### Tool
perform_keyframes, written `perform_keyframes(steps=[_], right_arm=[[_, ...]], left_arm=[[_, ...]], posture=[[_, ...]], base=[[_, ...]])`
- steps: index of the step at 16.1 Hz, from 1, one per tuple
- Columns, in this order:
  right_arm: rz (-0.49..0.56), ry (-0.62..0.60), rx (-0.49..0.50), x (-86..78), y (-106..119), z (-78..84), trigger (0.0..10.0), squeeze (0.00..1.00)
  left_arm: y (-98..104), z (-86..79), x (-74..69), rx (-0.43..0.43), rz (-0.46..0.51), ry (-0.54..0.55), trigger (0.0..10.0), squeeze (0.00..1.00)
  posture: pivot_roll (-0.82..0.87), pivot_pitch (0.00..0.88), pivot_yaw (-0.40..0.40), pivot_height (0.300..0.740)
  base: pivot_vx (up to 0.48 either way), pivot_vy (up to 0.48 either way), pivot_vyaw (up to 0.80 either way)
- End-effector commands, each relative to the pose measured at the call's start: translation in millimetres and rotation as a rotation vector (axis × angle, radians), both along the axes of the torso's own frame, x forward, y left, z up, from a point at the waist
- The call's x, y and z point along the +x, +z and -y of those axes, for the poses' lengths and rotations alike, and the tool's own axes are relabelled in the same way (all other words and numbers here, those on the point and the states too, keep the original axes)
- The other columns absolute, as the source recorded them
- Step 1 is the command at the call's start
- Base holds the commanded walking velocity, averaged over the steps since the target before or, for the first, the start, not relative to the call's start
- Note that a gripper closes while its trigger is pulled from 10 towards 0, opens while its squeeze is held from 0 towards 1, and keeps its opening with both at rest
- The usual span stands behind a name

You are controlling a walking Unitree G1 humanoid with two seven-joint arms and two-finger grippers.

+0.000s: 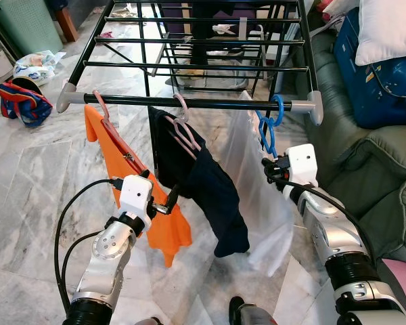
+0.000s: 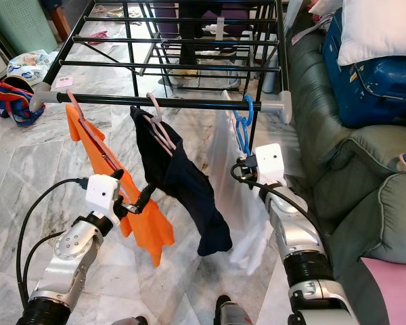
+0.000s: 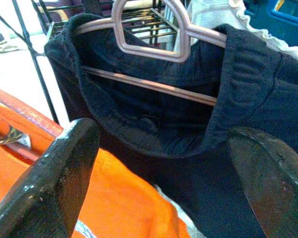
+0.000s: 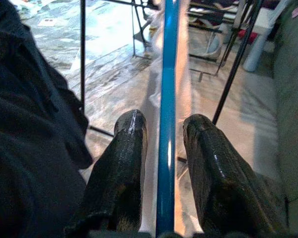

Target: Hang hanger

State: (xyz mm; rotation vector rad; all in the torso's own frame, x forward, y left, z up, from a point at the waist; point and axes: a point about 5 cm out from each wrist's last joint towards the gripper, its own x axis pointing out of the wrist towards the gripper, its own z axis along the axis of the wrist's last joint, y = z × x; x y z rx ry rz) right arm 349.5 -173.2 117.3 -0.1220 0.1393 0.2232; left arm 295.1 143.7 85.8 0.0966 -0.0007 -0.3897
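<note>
Three hangers hang on the rack rail (image 1: 189,103): the right gripper (image 4: 161,144) pinches the blue hanger (image 1: 269,125), the left gripper (image 1: 168,203) gapes empty.

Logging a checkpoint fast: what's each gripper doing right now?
Left gripper: open, fingers spread in front of the black garment, holding nothing.
Right gripper: fingers on either side of the blue hanger; grip cannot be told.

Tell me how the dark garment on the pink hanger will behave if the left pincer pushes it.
The dark garment would likely give way limply: it hangs in soft folds. It would probably swing, since its pink hanger rests on the rack's bar by a hook alone. It may brush the orange garment beside it. The left pincer is open before it.
</note>
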Motion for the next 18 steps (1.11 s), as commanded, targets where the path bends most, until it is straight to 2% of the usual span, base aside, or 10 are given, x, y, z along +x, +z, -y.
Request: perform_keyframes(steps=[1, 8, 11, 13, 15, 18], right_arm=[[0.012, -0.012, -0.007, 1.1, 1.3, 0.7, 0.0, 0.00], [0.055, -0.024, 0.001, 1.2, 3.9, 2.6, 0.0, 0.00], [0.082, -0.005, 0.029, 0.1, 7.7, -1.5, 0.0, 0.00], [0.125, -0.037, 0.037, -0.9, 11.5, 0.8, 0.0, 0.00], [0.214, -0.068, 0.053, -4.9, 20.6, 2.6, 0.0, 0.00], [0.319, -0.098, 0.042, -22.8, 28.6, 4.4, 0.0, 0.00]], left_arm=[[-1.8, -3.0, -0.6, 0.022, -0.004, -0.005, 10.0, 0.00], [-3.6, -1.6, -1.4, 0.026, -0.008, -0.005, 10.0, 0.00], [-3.4, -0.9, -0.8, 0.028, -0.006, -0.003, 10.0, 0.00], [-3.7, -0.4, -0.8, 0.029, -0.005, -0.002, 10.0, 0.00], [-3.5, 0.1, -0.5, 0.028, -0.001, 0.001, 10.0, 0.00], [-2.9, 0.1, -0.4, 0.023, 0.012, 0.018, 10.0, 0.00]], posture=[[-0.03, 0.148, 0.061, 0.740], [-0.03, 0.149, 0.061, 0.740], [-0.03, 0.147, 0.059, 0.740], [-0.03, 0.146, 0.057, 0.740], [-0.03, 0.146, 0.055, 0.740], [-0.03, 0.147, 0.051, 0.740]], base=[[0.000, 0.000, 0.00], [0.000, 0.000, 0.00], [0.000, 0.000, 0.00], [0.000, 0.000, 0.00], [0.000, 0.000, 0.00], [0.000, 0.000, 0.00]])
